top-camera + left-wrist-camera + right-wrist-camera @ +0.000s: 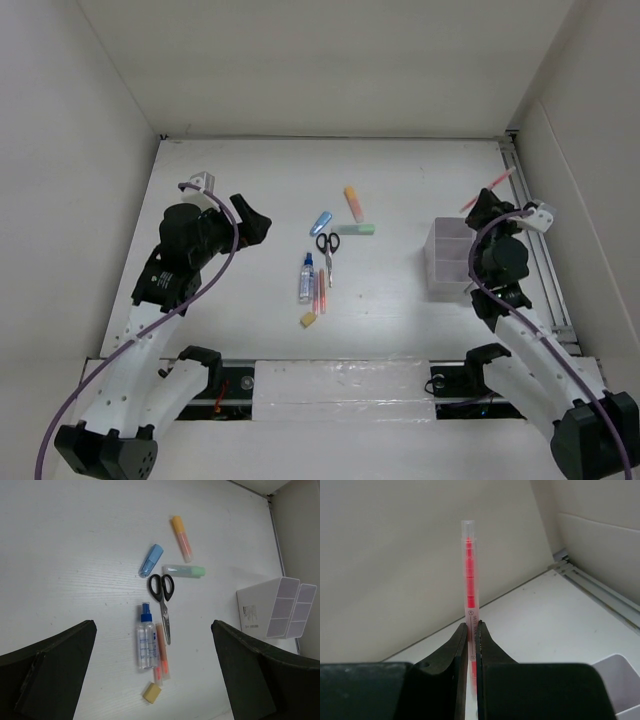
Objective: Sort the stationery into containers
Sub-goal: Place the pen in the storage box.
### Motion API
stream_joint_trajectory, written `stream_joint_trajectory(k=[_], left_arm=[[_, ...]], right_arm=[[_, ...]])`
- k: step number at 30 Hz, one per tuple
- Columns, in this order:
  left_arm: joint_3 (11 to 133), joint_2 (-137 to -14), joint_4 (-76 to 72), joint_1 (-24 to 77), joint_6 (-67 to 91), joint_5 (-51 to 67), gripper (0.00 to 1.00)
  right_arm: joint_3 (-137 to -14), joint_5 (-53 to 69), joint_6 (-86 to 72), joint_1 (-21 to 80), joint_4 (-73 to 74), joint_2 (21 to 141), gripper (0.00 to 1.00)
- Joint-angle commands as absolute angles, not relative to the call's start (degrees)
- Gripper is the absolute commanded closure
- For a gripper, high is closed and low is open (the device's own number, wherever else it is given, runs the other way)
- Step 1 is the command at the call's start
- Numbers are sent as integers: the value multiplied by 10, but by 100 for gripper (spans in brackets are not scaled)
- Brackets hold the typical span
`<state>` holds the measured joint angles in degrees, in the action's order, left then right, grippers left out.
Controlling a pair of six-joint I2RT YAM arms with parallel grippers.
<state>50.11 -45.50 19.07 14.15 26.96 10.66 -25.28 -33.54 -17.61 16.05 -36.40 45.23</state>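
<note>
Thin red translucent pen (468, 580) clamped in the right pincer (473, 630), raised near the translucent-white square plastic bins (450, 258) at the table's (420, 180) right, black-handled scissors (327, 246) mid-table among other stationery, left pincer (255, 220) spread wide, empty.

Red pen (469, 580): upright, clamped btw right fingers (459, 650).
Scissors (163, 605), glue (145, 642): flat, ahead of left fingers (50, 675).
Bins (620, 685): low-right of right fingers.
</note>
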Motion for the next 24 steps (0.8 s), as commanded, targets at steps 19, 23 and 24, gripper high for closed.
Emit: stream_joint_trajectory(k=[19,23,24], left_arm=[[496,-430,179,149,260,102,0],[496,-430,179,149,260,102,0],[496,-430,179,149,260,102,0]], right_arm=[[-237,-442,-214,131,-371,519,100],[-243,-448,-235,100,-341,513,100],[-249,-448,-251,93,-332,513,100]])
